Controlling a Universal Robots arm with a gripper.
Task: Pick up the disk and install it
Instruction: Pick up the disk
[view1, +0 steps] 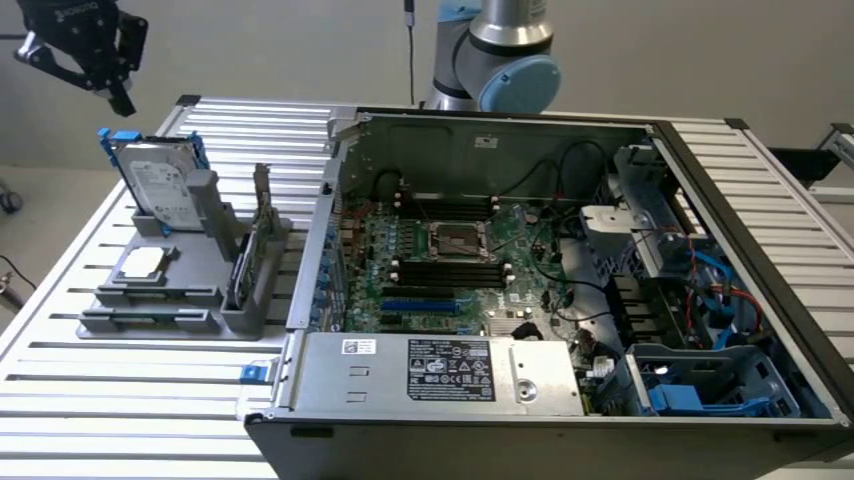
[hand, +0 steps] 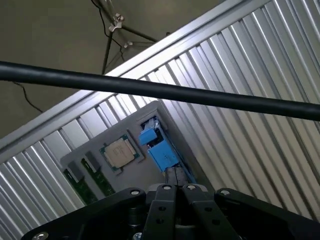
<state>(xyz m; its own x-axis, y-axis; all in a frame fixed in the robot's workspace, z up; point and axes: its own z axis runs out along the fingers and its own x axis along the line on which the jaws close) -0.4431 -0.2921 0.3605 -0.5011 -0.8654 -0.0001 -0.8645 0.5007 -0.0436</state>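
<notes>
Fingers (hand: 162, 205) are pressed together, empty; the gripper (view1: 118, 100) hovers at 11 o'clock of the disk (view1: 160, 185), upright in its grey stand (view1: 200, 300). Descending closed, they could strike the blue carrier (hand: 160, 150) and topple it.

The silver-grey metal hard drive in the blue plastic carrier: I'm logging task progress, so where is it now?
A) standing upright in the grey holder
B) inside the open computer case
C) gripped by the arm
A: the hard drive stands upright in the grey holder, outside the case, with the black gripper above it and apart from it.
</notes>
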